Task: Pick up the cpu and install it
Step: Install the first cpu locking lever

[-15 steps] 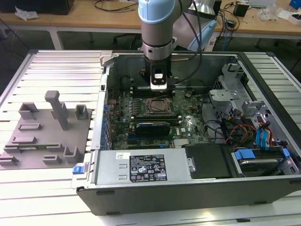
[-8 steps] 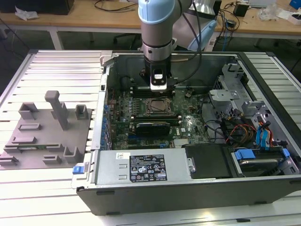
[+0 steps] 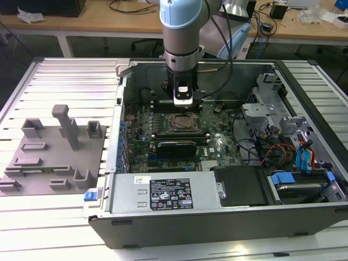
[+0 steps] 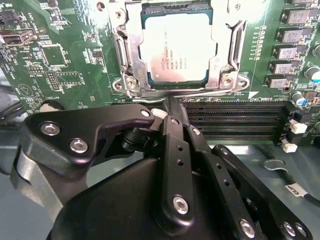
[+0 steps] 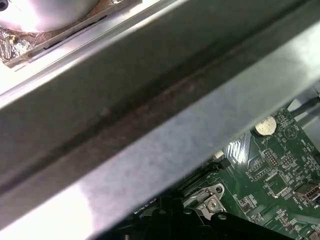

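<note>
CPU seated in its socket, tool just beyond the socket's rim

The cpu (image 4: 178, 46) lies flat inside the metal-framed socket (image 4: 125, 55) on the green motherboard (image 4: 60, 55), its silvery top facing up. It is square, so it has no long axis; its edges run parallel with the socket frame, and the frame surrounds it closely on all sides that show.

In the exterior view the arm (image 3: 182, 32) reaches straight down into the open computer case (image 3: 217, 217), and the tool (image 3: 184, 98) hangs just beyond the socket's far edge, near the case's rear wall. The socket (image 3: 180, 124) sits about mid-board, with dark memory slots (image 4: 235, 120) just beside it.

In the second wrist view the tool's black linkages (image 4: 175, 165) are drawn close together and nothing shows between them; whether the fingertips meet I cannot tell.

The first wrist view shows a grey metal case edge (image 5: 150, 125) running slantwise very near the camera, so room on that side is tight.

On the exterior view's left, a grey plastic tray (image 3: 49, 157) with upright blocks rests on the ribbed table (image 3: 70, 81), well apart from the case.
</note>
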Robot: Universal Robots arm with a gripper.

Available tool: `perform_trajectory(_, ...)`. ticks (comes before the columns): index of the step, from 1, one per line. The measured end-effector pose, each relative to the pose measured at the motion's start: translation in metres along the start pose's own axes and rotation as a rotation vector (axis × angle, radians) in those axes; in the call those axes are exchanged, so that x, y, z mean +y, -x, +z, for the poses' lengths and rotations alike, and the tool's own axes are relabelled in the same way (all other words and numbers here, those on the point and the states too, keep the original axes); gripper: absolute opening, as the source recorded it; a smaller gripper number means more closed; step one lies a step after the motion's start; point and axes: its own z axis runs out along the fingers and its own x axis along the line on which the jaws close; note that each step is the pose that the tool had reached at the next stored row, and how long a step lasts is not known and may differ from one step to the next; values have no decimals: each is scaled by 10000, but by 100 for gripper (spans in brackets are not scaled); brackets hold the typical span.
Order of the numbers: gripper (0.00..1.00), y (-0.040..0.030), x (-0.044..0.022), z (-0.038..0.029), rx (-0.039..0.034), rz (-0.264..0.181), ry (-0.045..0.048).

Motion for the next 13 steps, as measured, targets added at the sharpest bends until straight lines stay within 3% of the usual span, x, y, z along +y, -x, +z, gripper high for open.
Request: perform_trajectory(13, 11, 60, 39, 21, -34, 126, -19)
